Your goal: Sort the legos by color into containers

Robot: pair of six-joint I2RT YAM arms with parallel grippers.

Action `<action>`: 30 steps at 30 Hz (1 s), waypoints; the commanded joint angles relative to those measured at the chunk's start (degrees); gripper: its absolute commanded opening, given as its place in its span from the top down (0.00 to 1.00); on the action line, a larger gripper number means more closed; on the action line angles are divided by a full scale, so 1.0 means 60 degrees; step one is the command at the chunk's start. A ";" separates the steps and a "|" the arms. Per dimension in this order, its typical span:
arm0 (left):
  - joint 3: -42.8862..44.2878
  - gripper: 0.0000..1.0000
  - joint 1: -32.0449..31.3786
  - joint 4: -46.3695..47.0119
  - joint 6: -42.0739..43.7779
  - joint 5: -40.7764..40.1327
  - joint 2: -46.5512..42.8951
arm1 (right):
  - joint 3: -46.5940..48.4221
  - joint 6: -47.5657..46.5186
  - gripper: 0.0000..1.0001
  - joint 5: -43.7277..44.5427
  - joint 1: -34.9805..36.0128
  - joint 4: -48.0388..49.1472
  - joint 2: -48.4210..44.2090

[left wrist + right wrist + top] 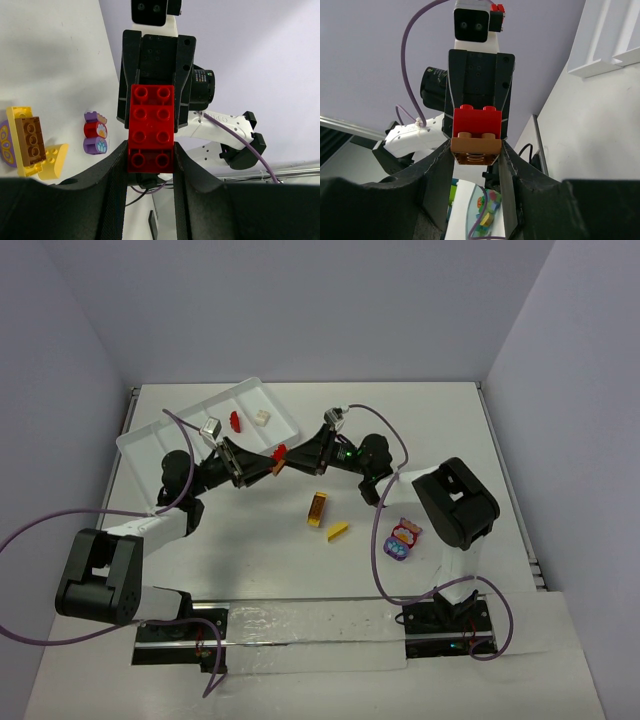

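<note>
Both arms reach in over the bench (250, 565) and meet tip to tip. The left claw (266, 464) and right claw (293, 451) have a red brick (280, 451) between them, though the grip is too small to judge. Past the left arm lies the white tray (150, 445), set askew, with a red piece (236, 420) and a white piece (262, 417) inside. Nearer, on the bench, lie a yellow-brown stack (317, 508), a yellow brick (338, 531) and a purple-pink cluster (402, 540).

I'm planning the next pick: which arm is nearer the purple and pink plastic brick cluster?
Right. The right arm has its black link just right of the purple and pink plastic brick cluster; the left arm sits across the table, far to its left.
</note>
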 commanded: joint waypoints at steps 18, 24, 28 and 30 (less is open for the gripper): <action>0.0858 1.00 0.0474 -0.1723 0.1123 -0.0481 -0.0915 | -0.1961 -0.0792 1.00 -0.0416 -0.0584 0.1469 -0.0607; 0.1041 1.00 0.0489 -0.1935 0.1183 -0.0540 -0.0890 | -0.2095 -0.1913 1.00 -0.0306 -0.0620 -0.0473 -0.1310; 0.1701 1.00 0.0559 -0.3612 0.2091 -0.0998 -0.1057 | -0.2123 -0.3203 1.00 0.0212 -0.0738 -0.2856 -0.2139; 0.2303 1.00 0.0592 -0.5150 0.3018 -0.1903 -0.1097 | -0.1849 -0.4162 1.00 0.0901 -0.0754 -0.5157 -0.2961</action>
